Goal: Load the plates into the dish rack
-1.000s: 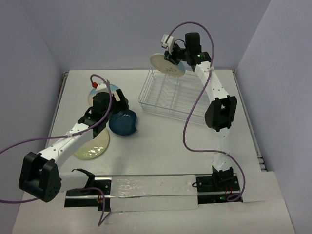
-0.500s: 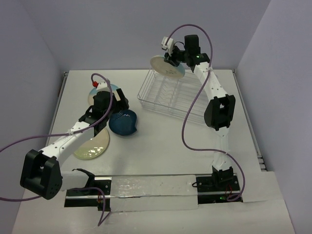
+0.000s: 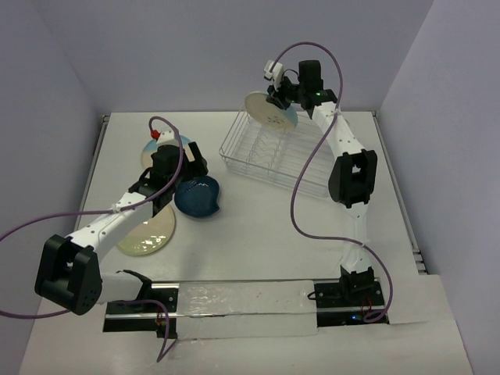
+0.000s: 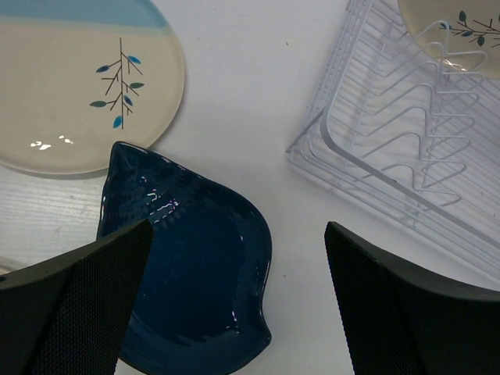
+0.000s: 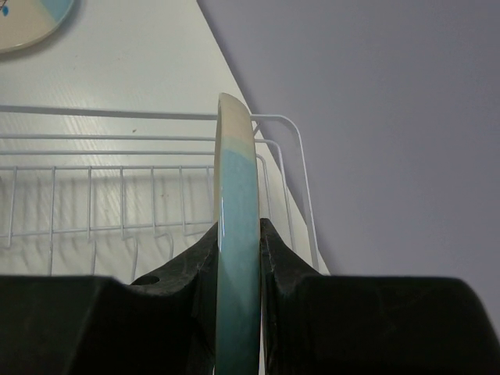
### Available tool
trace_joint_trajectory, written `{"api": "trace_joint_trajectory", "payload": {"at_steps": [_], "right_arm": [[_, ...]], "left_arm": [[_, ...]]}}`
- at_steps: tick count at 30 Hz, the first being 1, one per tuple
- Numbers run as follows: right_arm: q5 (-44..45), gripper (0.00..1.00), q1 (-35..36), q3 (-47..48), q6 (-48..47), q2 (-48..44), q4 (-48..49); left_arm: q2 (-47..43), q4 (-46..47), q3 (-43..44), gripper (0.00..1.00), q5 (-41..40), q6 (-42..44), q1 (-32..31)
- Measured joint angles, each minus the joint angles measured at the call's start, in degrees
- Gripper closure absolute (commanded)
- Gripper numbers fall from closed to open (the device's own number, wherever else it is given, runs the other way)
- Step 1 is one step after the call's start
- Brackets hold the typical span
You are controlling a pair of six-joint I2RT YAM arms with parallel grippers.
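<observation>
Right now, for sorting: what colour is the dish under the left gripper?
Dark blue plate; best in left wrist view.

left end effector raised, jaws wide apart | right end effector raised, far forward, clamping plate edge

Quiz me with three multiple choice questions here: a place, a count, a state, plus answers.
1. Where is the held plate? A sink; B over the dish rack; C floor.
2. Plates lying on the table? A one; B three; C five.
3. The left gripper is: A open; B shut on wire; C shut on cup.
Answers: B, the right gripper holds it above the rack. B: sprig plate, dark blue plate, cream plate. A: fingers apart over the dark blue plate.
</observation>
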Motion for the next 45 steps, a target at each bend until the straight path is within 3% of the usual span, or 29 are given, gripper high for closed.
{"api": "trace_joint_trajectory", "payload": {"at_steps": [17,27,29,37,40,42,45], "right_arm": [[0.8,0.84,-1.1,-4.6,3.8,0.5,9.6],[2.0,0.66,-1.1,-6.7,5.0,0.5,12.8],[2.8,0.58,-1.2,-7.0,5.5,0.5,13.5],[3.9,0.46,-2.0,-8.0,8.7,0.5,18.7],[5.8,0.29,-2.0,-9.8,11.2,0.4,21.9],[7.8,0.13,-2.0,-11.3,13.5,0.3,24.7],[10.7,0.07,-2.0,-12.7,16.2,0.2,27.7]], "left_arm": [[0.2,-0.8,0.3,0.01,0.9,0.0,0.0],[0.4,-1.2,0.9,0.01,1.0,0.0,0.0],[0.4,-1.2,0.9,0.01,1.0,0.0,0.0],[0.4,-1.2,0.9,0.01,1.2,0.0,0.0],[0.4,-1.2,0.9,0.01,1.3,-0.1,0.0],[0.4,-1.3,0.9,0.01,1.3,-0.1,0.0],[0.4,-1.8,1.1,0.01,1.2,-0.4,0.0]]}}
